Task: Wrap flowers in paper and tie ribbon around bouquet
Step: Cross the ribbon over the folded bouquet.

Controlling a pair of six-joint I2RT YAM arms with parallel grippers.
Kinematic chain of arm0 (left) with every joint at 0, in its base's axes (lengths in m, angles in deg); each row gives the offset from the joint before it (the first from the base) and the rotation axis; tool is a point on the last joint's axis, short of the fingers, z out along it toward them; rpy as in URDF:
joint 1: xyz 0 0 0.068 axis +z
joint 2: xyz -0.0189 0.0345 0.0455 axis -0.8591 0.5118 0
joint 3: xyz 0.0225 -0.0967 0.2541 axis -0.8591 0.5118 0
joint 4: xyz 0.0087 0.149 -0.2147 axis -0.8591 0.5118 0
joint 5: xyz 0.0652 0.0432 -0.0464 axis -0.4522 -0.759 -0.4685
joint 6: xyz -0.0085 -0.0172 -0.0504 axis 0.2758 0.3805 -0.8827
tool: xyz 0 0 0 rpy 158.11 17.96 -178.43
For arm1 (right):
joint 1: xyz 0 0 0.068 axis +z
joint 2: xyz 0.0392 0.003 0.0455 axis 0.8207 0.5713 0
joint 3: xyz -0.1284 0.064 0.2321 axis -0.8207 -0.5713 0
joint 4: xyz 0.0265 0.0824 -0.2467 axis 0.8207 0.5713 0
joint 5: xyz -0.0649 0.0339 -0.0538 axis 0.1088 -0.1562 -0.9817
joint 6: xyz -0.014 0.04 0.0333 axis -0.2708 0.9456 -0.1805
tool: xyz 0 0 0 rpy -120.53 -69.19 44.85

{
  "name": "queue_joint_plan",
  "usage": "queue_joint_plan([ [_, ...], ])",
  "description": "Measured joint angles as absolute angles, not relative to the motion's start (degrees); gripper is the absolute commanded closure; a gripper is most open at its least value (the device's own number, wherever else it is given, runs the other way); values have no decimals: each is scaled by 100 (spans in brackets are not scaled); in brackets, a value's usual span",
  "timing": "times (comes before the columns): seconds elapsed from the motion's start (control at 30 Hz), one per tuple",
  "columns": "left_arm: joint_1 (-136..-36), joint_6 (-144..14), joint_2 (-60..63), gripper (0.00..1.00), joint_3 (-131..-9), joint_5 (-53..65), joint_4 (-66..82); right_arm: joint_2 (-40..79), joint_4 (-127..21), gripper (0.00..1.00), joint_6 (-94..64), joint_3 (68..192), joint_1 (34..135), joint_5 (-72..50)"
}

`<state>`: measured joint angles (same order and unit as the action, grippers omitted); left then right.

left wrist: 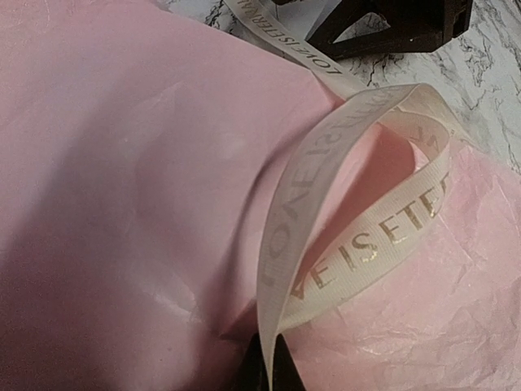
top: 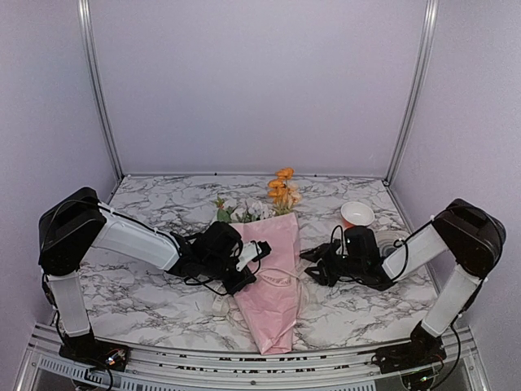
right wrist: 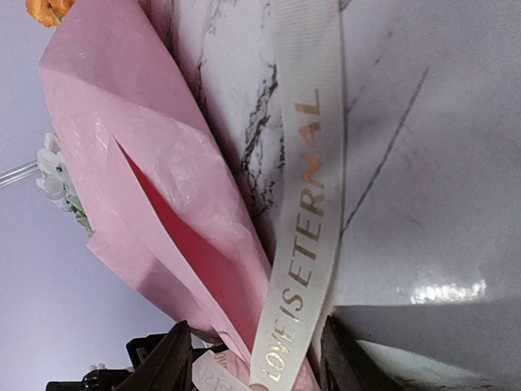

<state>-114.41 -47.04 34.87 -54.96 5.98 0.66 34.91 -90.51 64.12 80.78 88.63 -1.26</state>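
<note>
Marbled surface (top: 155, 314), lilac walls (top: 260, 81), and the bouquet (top: 273, 281) lies dead centre, flowers (top: 281, 191) toward the far wall. The ribbon (left wrist: 358, 244), floppy cream with gold lettering, loops loosely over crinkly pink paper (left wrist: 122, 163). The left hand (left wrist: 269, 366) pinches it; the right hand (right wrist: 256, 362) is spread, the ribbon lying free between its fingers. The risk I see: the slack loop slides off, or a tug tears that thin paper.

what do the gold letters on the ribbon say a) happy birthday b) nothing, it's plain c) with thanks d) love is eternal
d: in the right wrist view the ribbon, seen against the marble table beside the pink paper, reads love is eternal in gold capitals.
</note>
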Motion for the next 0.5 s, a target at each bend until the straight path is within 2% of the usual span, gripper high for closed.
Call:
queue_joint_plan([
  [0.37,-11444,-4689,3487,100,-5496,581,73,4168,-10525,50,7301,7949,8861,-63],
  [0.43,-11444,-4687,3487,100,-5496,566,73,4300,-10693,57,7444,7988,8861,-54],
  [0.5,-11448,-4684,3487,100,-5496,555,75,4341,-10726,68,7548,7992,8861,-63],
])
